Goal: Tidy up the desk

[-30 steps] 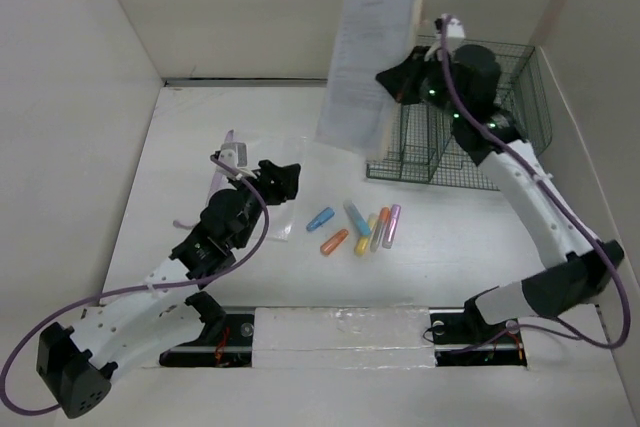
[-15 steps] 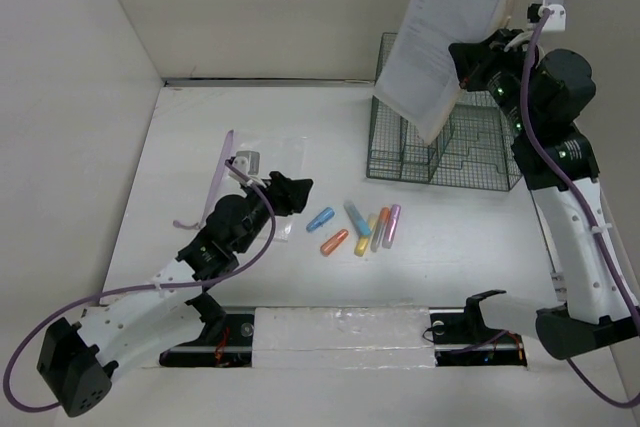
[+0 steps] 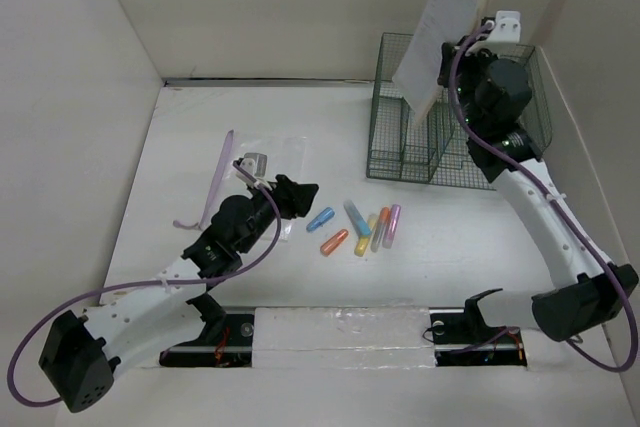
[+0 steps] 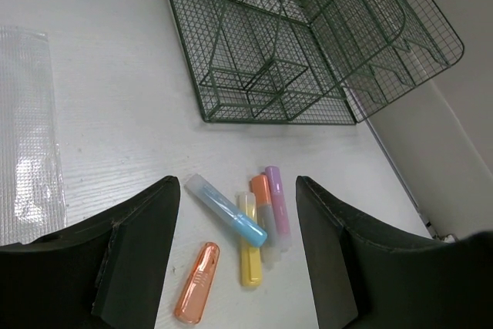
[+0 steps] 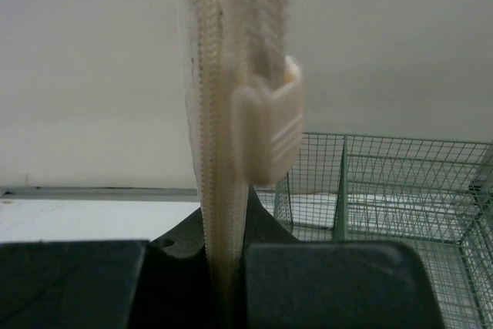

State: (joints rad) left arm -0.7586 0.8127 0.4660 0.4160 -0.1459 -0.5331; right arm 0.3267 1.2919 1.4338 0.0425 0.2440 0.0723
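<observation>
Swinging the pad [image 3: 455,9] edge-on above the rack [image 3: 402,150]

Half a second ago my right gripper [image 3: 452,59] showed the pad's printed face to the top camera, close to the right edge of the frame. Now the pad is turned nearly edge-on and sits a little further left, over the back of the green wire rack. My fingers are clamped on its right edge. In the right wrist view a pale, blurred tab on its side may be a clasp.

My left gripper [image 4: 237,186] has crept toward the markers [image 3: 362,228] since then. It hangs empty with its jaws wide, and the markers lie between the fingers in its wrist view.

The white desk [image 3: 250,117] runs bare from the rack's front edge down to the markers, and bare again across the upper left to the wall. A clear sleeve [image 3: 277,152] lies left of centre, just beside my left gripper. The rack stands in the upper right, near the right wall.
</observation>
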